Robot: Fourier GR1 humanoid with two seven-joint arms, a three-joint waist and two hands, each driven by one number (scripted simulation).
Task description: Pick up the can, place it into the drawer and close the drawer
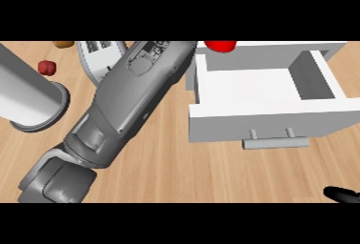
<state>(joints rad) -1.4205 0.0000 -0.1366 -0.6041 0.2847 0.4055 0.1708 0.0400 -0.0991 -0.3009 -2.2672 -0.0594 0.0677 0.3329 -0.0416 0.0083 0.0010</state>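
Two arms to follow here, and only one shows much. The left forearm (119, 105) runs in a long diagonal from the lower left of the frame to the top centre. Its hand is cut off by the upper edge, so I cannot tell how far it is open, though I take it to be holding the can. At the lower right corner there's just a black tip of the right hand (342, 194), too little to read its fingers either. The small dark red cylinder at the upper left I do not take for the can (47, 67). It sits on the counter (183, 176) near the big grey cylinder (25, 95), it looks to be standing upright, and nothing is touching it. It lies to the left of that diagonal forearm, while the drawer (330, 76) gapes open at the right of the frame with its handle (275, 142) facing down. So the forearm lies between that cylinder and the drawer. The left arm is clearly nearer; the right hand is well apart from the can, across the whole frame. The can, a brighter red rounded thing (222, 45), peeks in at the top edge by the drawer's back. By my reading the pickup has already happened, and the can must now go down into the drawer.
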